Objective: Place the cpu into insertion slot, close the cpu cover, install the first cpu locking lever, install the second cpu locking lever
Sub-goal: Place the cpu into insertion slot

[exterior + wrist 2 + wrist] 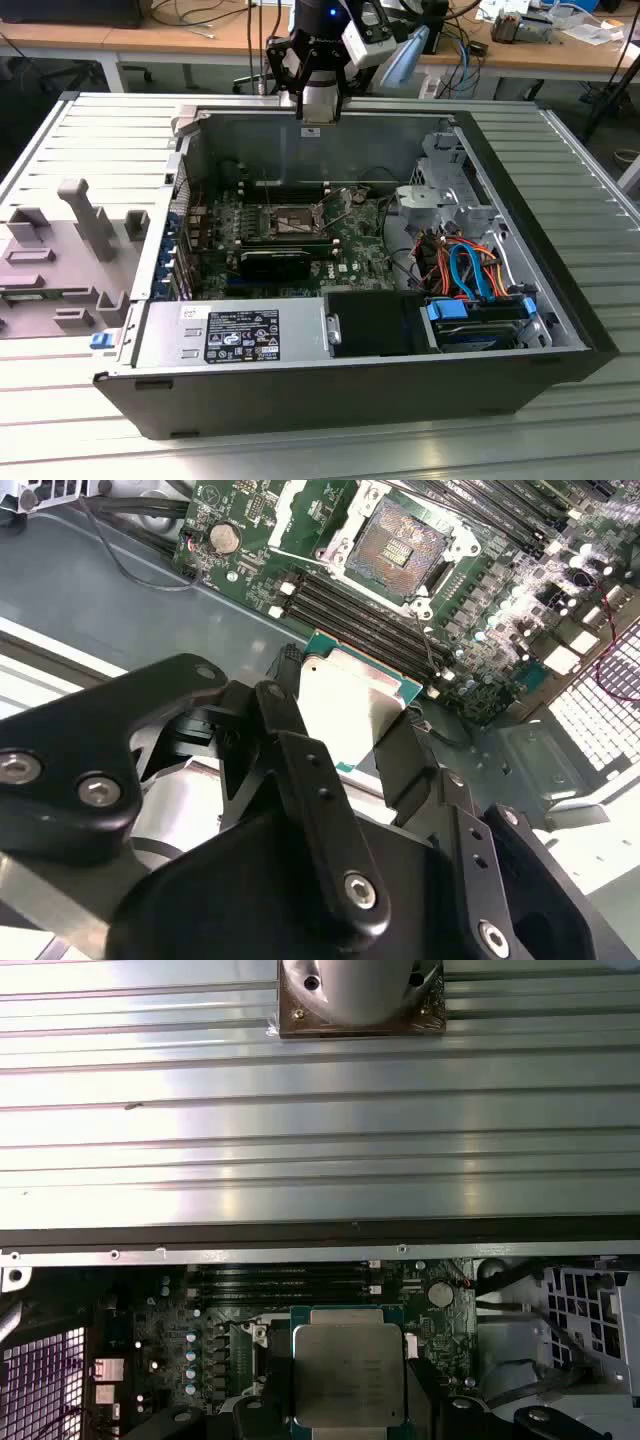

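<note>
Between the black fingers of the end effector, the cpu was grasped by two opposite edges, with its silver-grey top turned toward the cameras in both wrist views. No placement had been made: the insertion slot lay bare with its contact field exposed, well apart from the chip. Since the slot was empty, closing the cpu cover and fastening both locking levers were judged undone as well; how the cover itself stood could not be told. In the exterior view the arm hung tool-down over the twelve-o'clock wall of the open computer case. The slot sat toward six o'clock from it on the green board. A ribbed metal worktop carried the case.
</note>
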You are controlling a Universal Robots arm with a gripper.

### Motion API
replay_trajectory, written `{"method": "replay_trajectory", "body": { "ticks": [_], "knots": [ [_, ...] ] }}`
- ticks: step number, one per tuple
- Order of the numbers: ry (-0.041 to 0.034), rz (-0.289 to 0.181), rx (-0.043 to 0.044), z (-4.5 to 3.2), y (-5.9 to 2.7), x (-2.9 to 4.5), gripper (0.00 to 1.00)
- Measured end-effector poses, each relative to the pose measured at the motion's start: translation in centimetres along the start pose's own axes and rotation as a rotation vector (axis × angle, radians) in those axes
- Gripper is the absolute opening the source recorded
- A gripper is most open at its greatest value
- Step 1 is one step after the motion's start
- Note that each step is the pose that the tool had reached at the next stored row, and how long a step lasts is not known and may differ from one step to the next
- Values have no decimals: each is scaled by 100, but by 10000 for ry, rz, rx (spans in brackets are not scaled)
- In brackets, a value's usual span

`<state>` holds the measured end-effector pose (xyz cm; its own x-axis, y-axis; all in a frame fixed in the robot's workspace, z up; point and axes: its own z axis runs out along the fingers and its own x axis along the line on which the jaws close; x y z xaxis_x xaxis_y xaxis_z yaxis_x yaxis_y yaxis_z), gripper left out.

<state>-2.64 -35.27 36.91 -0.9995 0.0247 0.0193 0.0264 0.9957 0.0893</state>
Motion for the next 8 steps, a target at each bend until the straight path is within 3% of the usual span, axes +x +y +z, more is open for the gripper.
{"method": "replay_trajectory", "body": {
  "ticks": [8],
  "knots": [
    [0,1,2,11,-2,3,54]
  ]
}}
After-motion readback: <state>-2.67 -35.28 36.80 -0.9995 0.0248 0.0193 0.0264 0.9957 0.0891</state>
